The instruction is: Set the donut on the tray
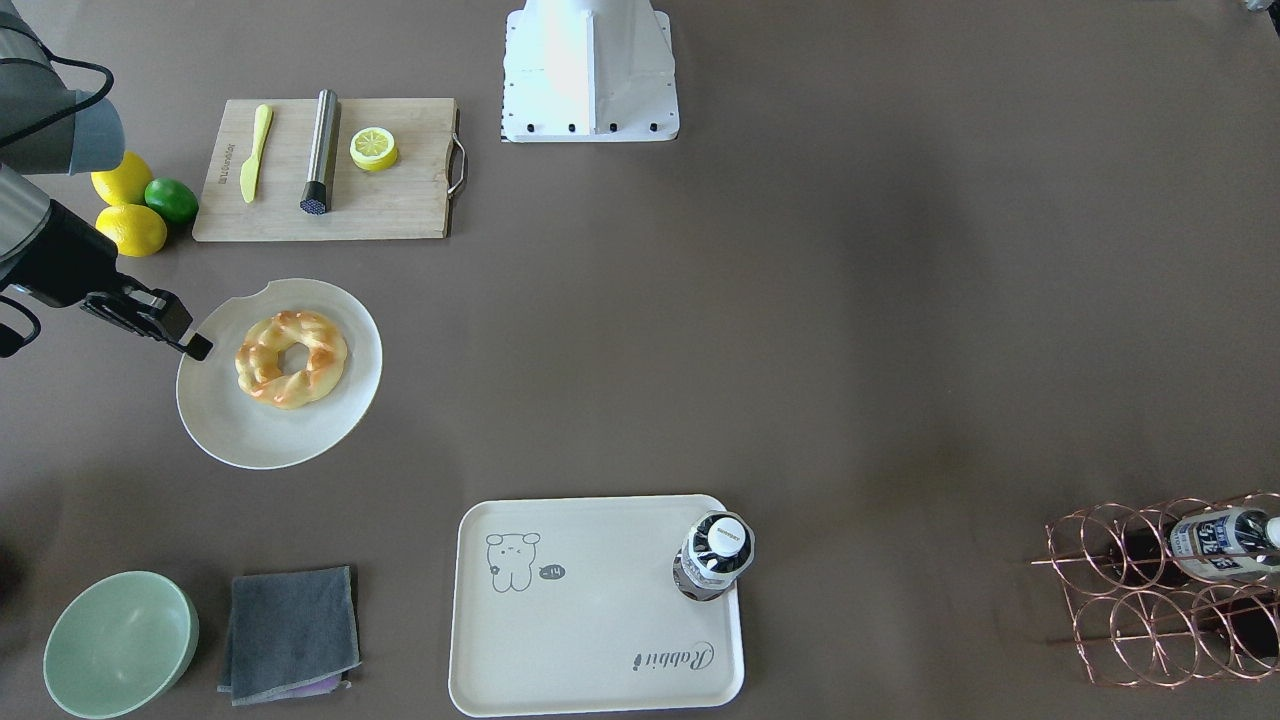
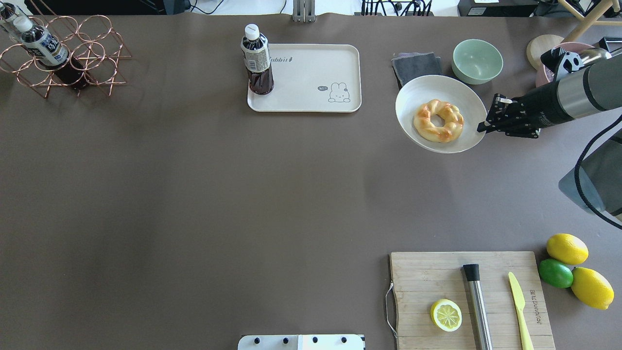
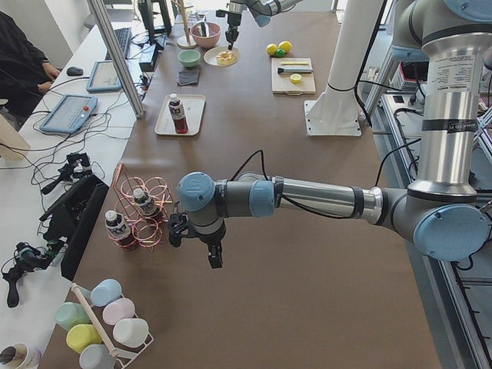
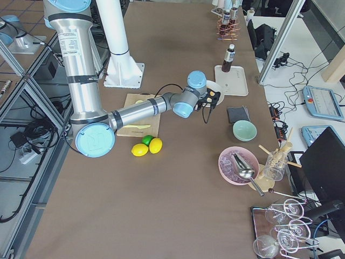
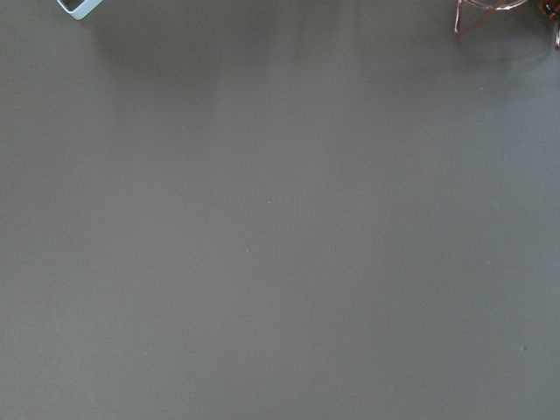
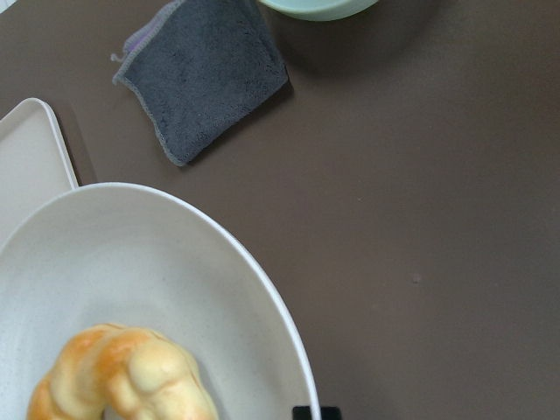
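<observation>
The golden twisted donut [image 1: 320, 376] [image 2: 427, 127] lies on a round off-white plate [image 1: 250, 440] [image 2: 423, 92]. It also shows at the bottom of the right wrist view [image 6: 122, 376]. The cream tray [image 1: 590, 620] [image 2: 311, 78] with the rabbit drawing lies apart from the plate and carries an upright bottle [image 1: 715, 555] [image 2: 257, 61] in one corner. My right gripper [image 1: 198, 347] [image 2: 481, 129] looks shut on the plate's rim beside the donut. My left gripper [image 3: 215, 260] hangs over bare table near the wire rack, seen only from the side, so I cannot tell its state.
A wooden cutting board [image 1: 400, 200] holds a lemon half [image 1: 373, 148], a yellow knife [image 1: 256, 150] and a metal rod [image 1: 320, 150]. Lemons and a lime [image 1: 170, 199] lie beside it. A green bowl [image 1: 120, 645] and grey cloth [image 1: 290, 630] sit near the plate. A copper wire rack [image 1: 1170, 590] holds bottles.
</observation>
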